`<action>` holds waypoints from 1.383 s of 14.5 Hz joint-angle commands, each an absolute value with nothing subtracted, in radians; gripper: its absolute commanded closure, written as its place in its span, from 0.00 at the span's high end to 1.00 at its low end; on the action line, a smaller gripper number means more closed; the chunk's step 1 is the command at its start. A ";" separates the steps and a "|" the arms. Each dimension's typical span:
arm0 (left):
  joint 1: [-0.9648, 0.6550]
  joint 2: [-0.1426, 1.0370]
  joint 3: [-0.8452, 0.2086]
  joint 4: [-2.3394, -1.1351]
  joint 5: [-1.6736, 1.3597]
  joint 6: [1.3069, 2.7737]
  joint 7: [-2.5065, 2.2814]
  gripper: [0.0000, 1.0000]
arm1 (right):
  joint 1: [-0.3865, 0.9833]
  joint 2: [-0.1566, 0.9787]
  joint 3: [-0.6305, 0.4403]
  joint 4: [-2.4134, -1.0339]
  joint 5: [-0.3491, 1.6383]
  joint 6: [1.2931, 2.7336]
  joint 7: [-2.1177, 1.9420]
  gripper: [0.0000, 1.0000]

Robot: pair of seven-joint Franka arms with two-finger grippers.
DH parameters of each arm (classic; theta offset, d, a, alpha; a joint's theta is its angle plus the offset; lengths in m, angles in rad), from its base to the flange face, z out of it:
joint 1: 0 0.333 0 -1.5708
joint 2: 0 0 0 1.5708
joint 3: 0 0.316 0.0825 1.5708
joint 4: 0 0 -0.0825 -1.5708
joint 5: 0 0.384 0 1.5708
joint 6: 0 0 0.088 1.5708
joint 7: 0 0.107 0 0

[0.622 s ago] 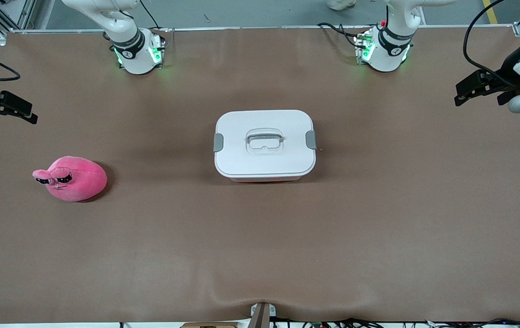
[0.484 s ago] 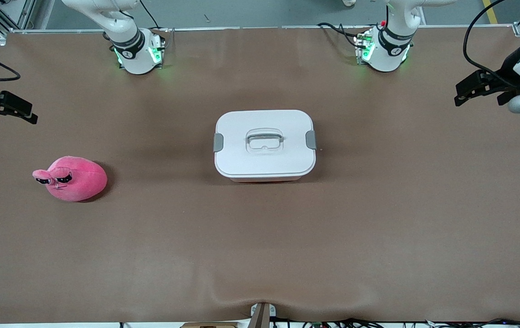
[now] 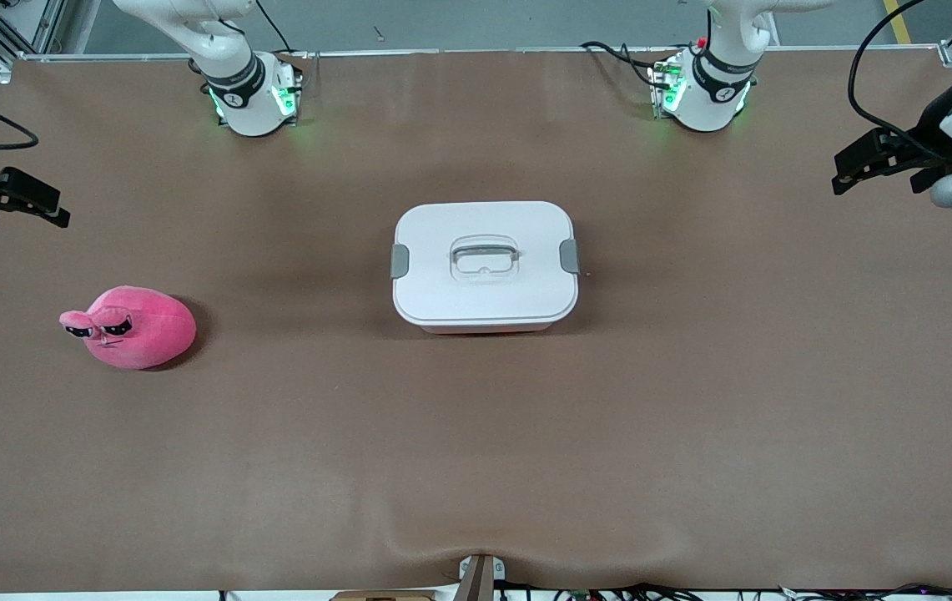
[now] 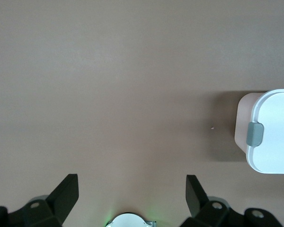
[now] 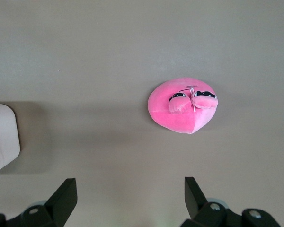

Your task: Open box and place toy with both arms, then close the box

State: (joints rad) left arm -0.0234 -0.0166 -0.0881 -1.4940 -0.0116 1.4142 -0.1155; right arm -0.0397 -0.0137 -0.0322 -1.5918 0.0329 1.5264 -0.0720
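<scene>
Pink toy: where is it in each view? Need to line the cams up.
Front view: toy on the table toward the right arm's end, nearer the camera than the box.
Left wrist view: not in it.
Right wrist view: toy in mid-frame.
Shared landmark: the box.

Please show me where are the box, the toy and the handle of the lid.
box (image 3: 442, 292): front view, on the white lid.
toy (image 3: 150, 334): front view, on the pink body.
lid handle (image 3: 485, 247): front view, on the recessed grip.

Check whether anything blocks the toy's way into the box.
The box is shut: its white lid is on, with both grey clips down. Between toy and box only bare table shows. Both claws, left and right, are open and hold nothing.
</scene>
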 commanded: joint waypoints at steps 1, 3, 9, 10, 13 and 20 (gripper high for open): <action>-0.020 -0.014 -0.089 -1.488 0.002 1.419 -0.107 1.00 | -0.057 -0.017 -0.021 -1.601 0.031 1.534 -0.086 1.00; -0.020 0.004 -0.089 -1.462 0.002 1.420 -0.106 1.00 | -0.063 -0.017 -0.021 -1.601 0.031 1.534 -0.086 1.00; -0.023 0.026 -0.089 -1.453 0.003 1.419 -0.117 1.00 | -0.104 -0.017 -0.023 -1.629 0.029 1.535 -0.133 1.00; -0.023 0.026 -0.089 -1.453 0.002 1.419 -0.142 1.00 | -0.115 -0.015 -0.021 -1.634 0.029 1.537 -0.138 1.00; -0.034 0.026 -0.094 -1.453 0.000 1.419 -0.238 1.00 | -0.114 -0.015 -0.023 -1.670 0.026 1.566 -0.140 1.00; -0.058 0.058 -0.113 -1.451 -0.006 1.420 -0.425 1.00 | -0.133 -0.028 -0.023 -1.808 0.018 1.709 -0.251 1.00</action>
State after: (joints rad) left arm -0.0427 0.0351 -0.1040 -1.4797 -0.0117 1.4251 -0.3619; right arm -0.1194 -0.0048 -0.0334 -1.7466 0.0325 1.6570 -0.2171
